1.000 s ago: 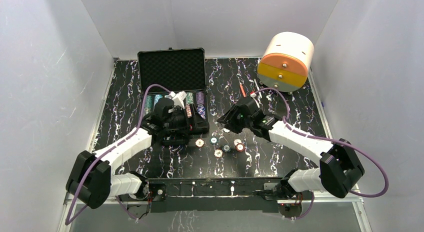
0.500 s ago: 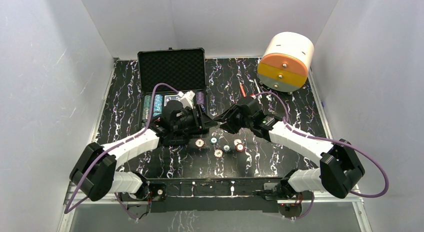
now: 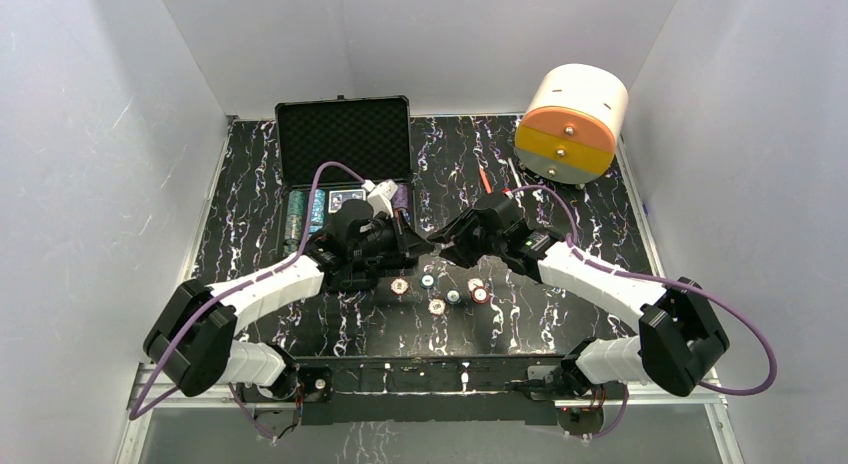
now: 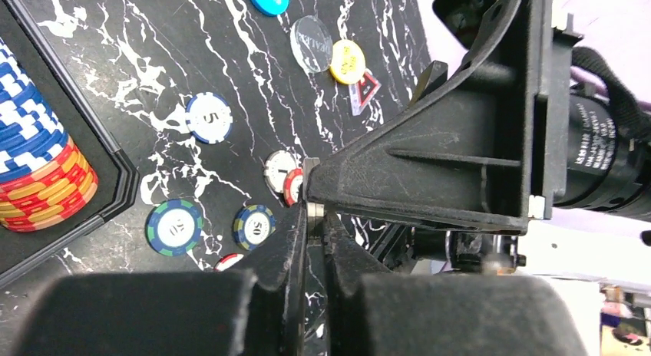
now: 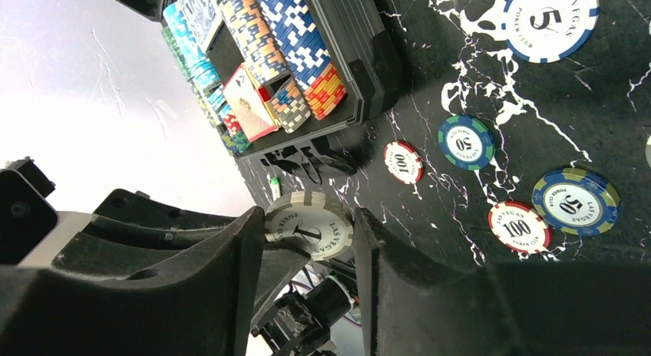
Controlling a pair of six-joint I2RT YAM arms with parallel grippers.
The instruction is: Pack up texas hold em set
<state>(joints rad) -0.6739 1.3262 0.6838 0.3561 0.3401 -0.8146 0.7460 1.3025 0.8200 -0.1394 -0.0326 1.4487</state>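
the left fingers (image 3: 420, 246) and right fingers (image 3: 448, 249) are seen tip to tip above the middle of the surface (image 3: 340, 324), just off the near right corner of the case (image 3: 345, 139). a grey-and-white poker chip (image 5: 309, 224) is held between them. it is pinched across its faces by the clenched left fingers, and its rim is gripped on both sides by the right fingers. the case is laid open toward the far left corner, with rows of chips (image 5: 295, 34) packed in its tray. loose chips (image 3: 453, 296) are scattered on the surface toward the near edge. a white-and-orange cylinder (image 3: 572, 119) is stood at the far right corner.
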